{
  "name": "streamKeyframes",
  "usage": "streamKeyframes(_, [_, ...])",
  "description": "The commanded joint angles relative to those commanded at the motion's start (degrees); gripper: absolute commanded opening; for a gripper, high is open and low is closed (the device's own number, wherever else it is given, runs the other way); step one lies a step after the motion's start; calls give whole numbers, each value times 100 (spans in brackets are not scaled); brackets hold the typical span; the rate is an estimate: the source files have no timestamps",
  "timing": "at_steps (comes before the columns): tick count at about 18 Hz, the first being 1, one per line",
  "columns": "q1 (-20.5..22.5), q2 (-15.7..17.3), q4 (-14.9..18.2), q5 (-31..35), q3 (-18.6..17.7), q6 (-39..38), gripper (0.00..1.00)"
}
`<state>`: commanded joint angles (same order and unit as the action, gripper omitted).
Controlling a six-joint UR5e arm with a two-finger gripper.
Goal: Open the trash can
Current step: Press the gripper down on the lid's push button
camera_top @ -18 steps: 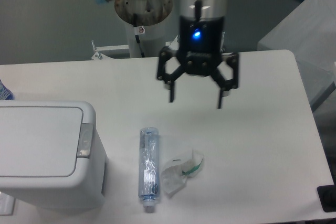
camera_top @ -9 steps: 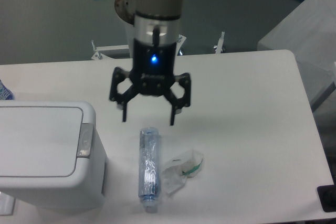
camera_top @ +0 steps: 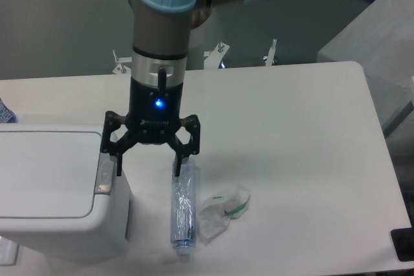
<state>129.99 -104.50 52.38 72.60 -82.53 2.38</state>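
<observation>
Now my gripper (camera_top: 147, 167) hangs wide open and empty, the trash can (camera_top: 58, 189) just left of it; I should bring one fingertip squarely onto its grey push tab (camera_top: 104, 174).

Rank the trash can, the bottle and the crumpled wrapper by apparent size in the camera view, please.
1. trash can, clearly largest.
2. bottle.
3. crumpled wrapper, smallest, though close to the bottle in area.
</observation>
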Motion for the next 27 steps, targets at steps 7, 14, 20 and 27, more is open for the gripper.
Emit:
streamKeyframes(7, [-44,-79,-9,9,-9,-106,100])
streamKeyframes(14, [-79,-132,-9,17,-18,-106,100])
streamKeyframes(20, [-97,-149,-9,17,-17,-97,100])
streamKeyframes(27, [-97,-167,-9,17,-18,-97,100])
